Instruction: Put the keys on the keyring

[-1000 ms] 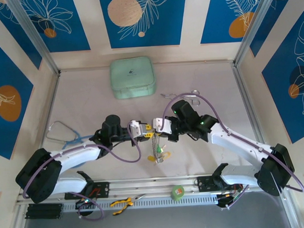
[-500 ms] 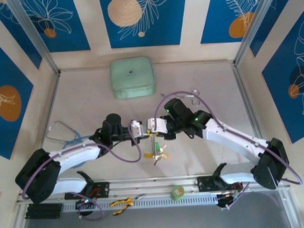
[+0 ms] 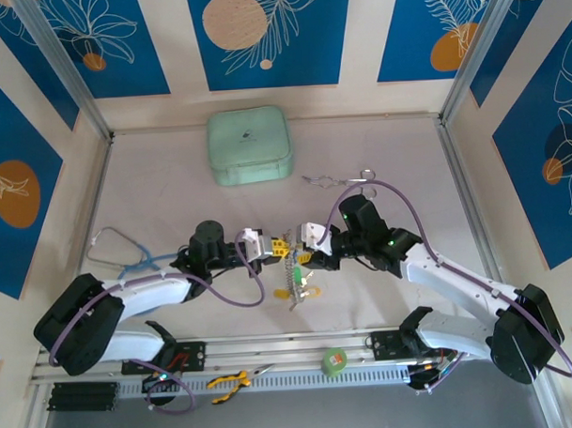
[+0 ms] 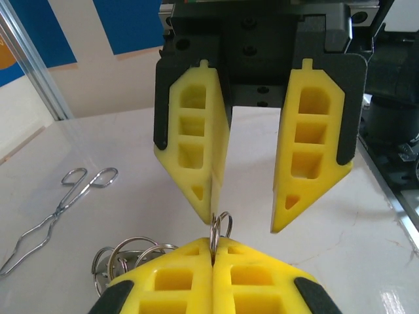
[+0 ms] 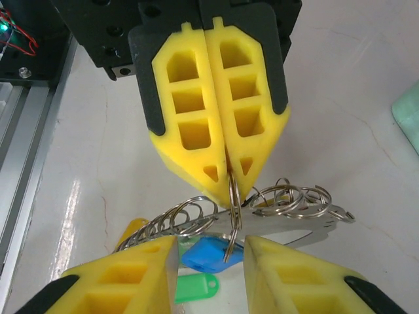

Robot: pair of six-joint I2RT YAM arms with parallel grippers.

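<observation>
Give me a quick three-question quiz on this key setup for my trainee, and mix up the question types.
1. True or false: the left fingers are shut on the keyring.
2. Which tool lies on the table just beyond the right arm? A) forceps B) hammer C) spoon
3. Fill in: the right fingers stand ____.
Key: 1 true; 2 A; 3 open.
</observation>
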